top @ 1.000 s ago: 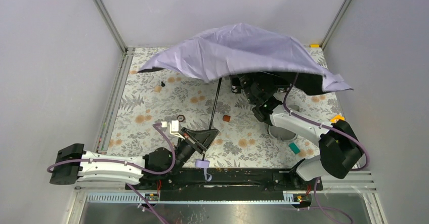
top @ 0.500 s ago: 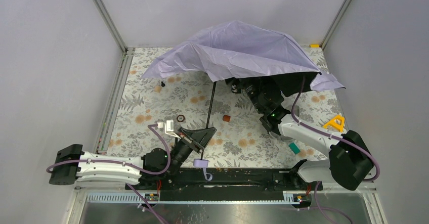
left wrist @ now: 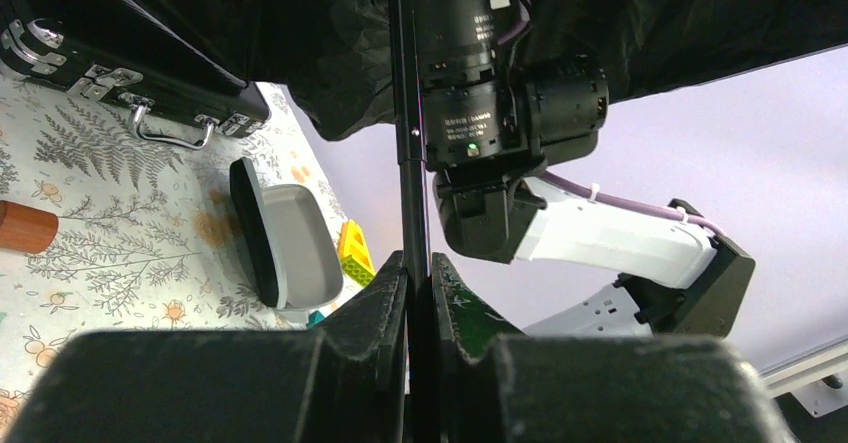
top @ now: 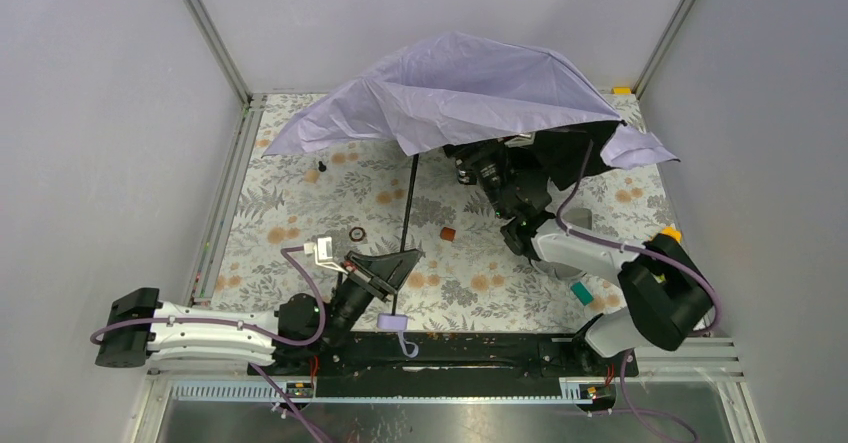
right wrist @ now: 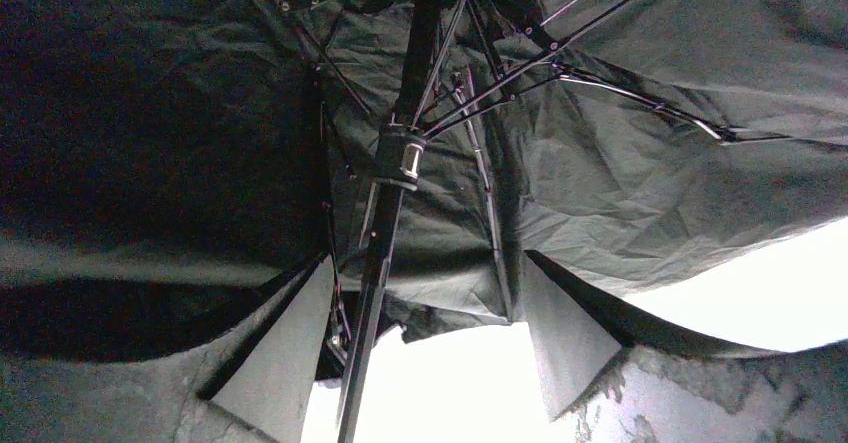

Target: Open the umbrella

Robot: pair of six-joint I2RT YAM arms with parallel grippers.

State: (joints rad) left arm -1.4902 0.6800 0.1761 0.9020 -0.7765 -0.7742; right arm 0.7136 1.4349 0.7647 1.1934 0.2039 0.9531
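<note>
- The umbrella (top: 470, 88) stands higher and further left than a second ago, over the far half of the table (top: 300, 213).
- The left gripper (left wrist: 418, 258) clamps its shaft; the right gripper (right wrist: 427, 259) has its fingers apart around it.
- The canopy rim is near the back wall (top: 430, 13).

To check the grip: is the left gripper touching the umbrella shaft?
Touching. The left wrist view shows the left gripper shut on the umbrella shaft, a finger pressed against each side.

The pale lavender umbrella (top: 470, 88) stands partly open, canopy rumpled, black shaft (top: 410, 198) tilted
</note>
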